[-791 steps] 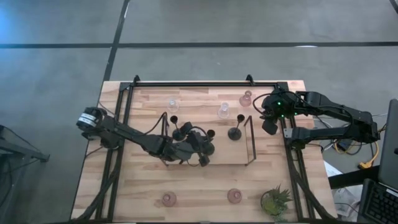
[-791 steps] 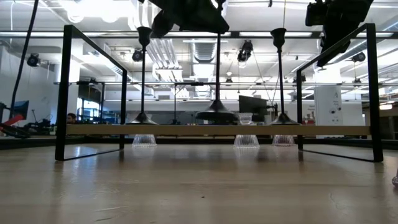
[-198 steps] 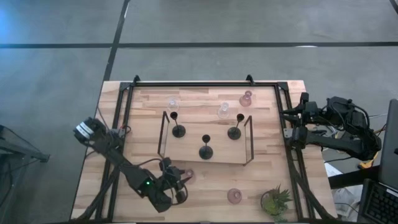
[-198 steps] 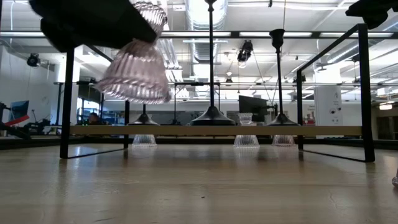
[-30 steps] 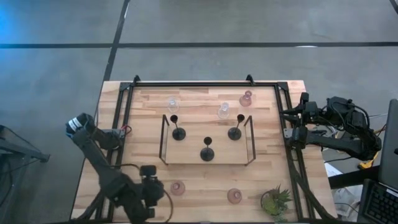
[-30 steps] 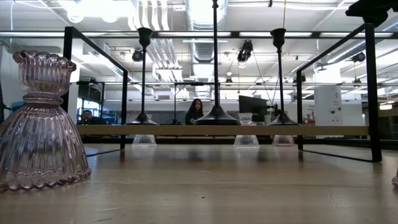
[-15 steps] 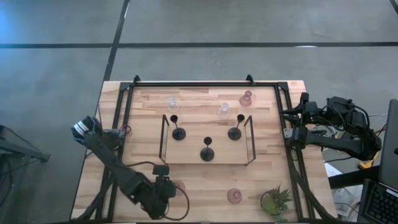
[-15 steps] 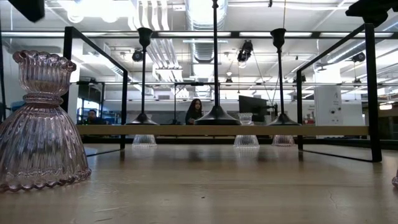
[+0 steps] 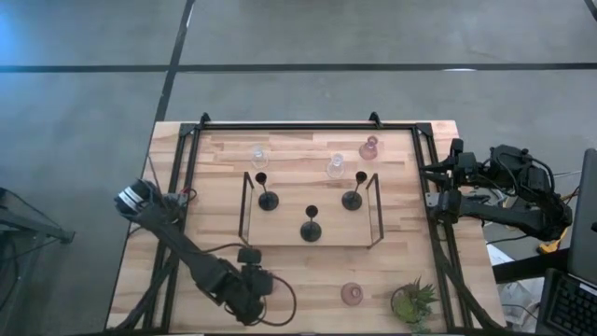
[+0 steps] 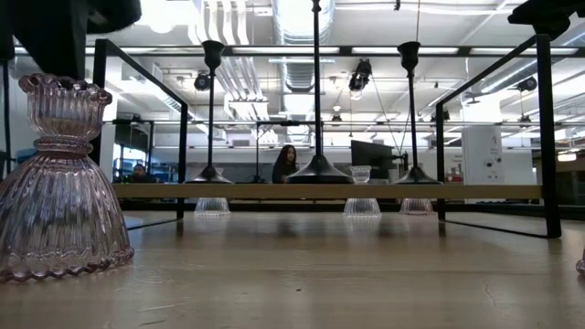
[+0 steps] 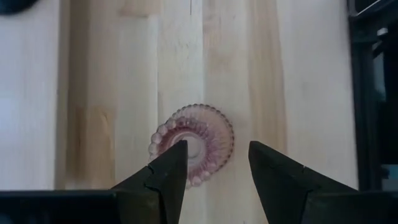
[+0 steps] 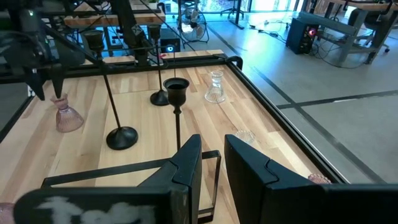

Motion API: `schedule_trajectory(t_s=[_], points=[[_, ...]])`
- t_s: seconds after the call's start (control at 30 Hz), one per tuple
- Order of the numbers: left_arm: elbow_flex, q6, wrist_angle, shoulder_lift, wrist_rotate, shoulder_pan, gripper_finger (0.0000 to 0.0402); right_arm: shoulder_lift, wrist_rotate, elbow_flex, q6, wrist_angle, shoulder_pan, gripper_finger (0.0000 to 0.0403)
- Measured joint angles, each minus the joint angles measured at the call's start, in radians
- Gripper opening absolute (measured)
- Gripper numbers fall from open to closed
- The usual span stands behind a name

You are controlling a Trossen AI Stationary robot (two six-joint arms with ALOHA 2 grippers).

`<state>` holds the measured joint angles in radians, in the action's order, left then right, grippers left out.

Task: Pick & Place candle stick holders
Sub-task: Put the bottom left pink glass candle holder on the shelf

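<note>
Left claw (image 11: 214,165): hangs above the pink glass holder (image 11: 191,144), fingers parted, gripping nothing.
Pink glass holder: upright on the surface (image 9: 308,266), in front of the black rack (image 9: 310,245).
Right claw (image 12: 211,155): fingers slightly parted, empty, right of the rack.

- Near the table's (image 9: 205,252) front edge, the left gripper (image 11: 214,163) hangs over a pink glass holder (image 11: 191,143), jaws parted, not centred on it, bare wood all round.
- A black wire frame (image 9: 373,210) fences the middle, its uprights blocking entry from the sides; three black stemmed holders (image 9: 310,224) stand inside it.
- The back strip carries two clear holders (image 9: 259,157) and a pink one (image 9: 369,147), with gaps between them.
- The front right holds another pink holder (image 9: 352,294) near a potted plant (image 9: 412,301).
- The right gripper (image 12: 210,163) sits over the right edge.
</note>
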<state>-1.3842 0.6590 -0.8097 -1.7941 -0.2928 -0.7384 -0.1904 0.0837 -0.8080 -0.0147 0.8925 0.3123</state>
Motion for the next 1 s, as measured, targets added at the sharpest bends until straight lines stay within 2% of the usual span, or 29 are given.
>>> schedule_trajectory(t_s=[0.33, 0.47, 0.67, 1.0], points=[[0.032, 0.014, 0.084, -0.035, -0.009, 0.023, 0.0166, 0.0, 0.0, 0.0, 0.0, 0.0, 0.0, 0.0063], [0.053, 0.04, 0.116, -0.035, -0.013, 0.028, 0.0128, 0.0, 0.0, 0.0, 0.0, 0.0, 0.0, 0.0063], [0.06, 0.068, 0.119, -0.035, -0.032, 0.029, 0.0043, 0.0, 0.0, 0.0, 0.0, 0.0, 0.0, 0.0063], [0.03, 0.056, 0.083, -0.034, -0.041, 0.032, 0.0038, 0.0, 0.0, 0.0, 0.0, 0.0, 0.0, 0.0063]])
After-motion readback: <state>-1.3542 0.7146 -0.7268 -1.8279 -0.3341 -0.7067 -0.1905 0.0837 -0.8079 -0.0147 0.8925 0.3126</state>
